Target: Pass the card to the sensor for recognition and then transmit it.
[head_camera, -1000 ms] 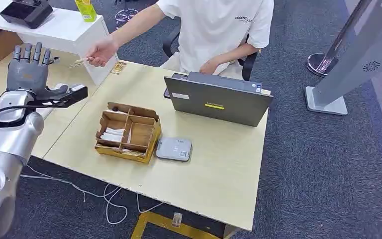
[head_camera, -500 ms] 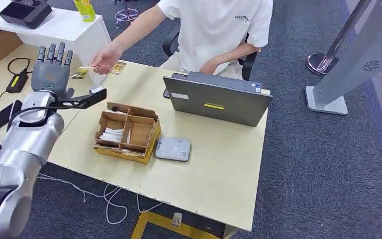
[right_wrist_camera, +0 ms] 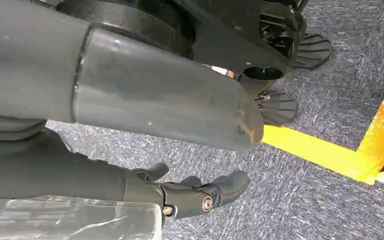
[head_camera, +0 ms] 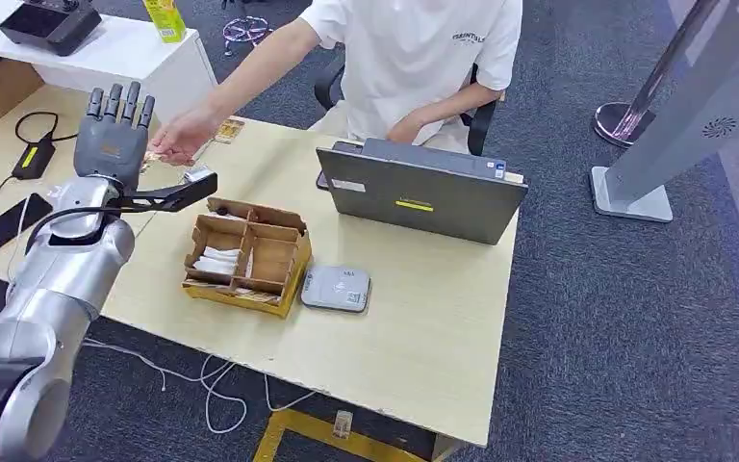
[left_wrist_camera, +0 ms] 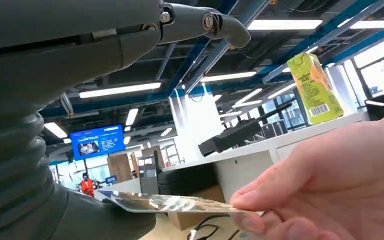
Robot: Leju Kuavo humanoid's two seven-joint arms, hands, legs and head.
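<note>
Head view: the silver left arm rises from below, its left hand point(head_camera: 111, 144) upright above the counter point(head_camera: 423, 318), fingers apart and gripping nothing. Just past it, a person's hand point(head_camera: 181, 133) holds the card point(left_wrist_camera: 172, 203); in the left wrist view the card's free end lies at the robot's palm, touching or not I cannot tell. On the counter sit a box point(head_camera: 247, 257), a sensor point(head_camera: 337, 288) and, farther, a laptop point(head_camera: 421, 192). Right hand point(right_wrist_camera: 200, 192) hangs over the floor, fingers loose and free.

"ESSENTIALS" on person's white shirt point(head_camera: 414, 48)
</note>
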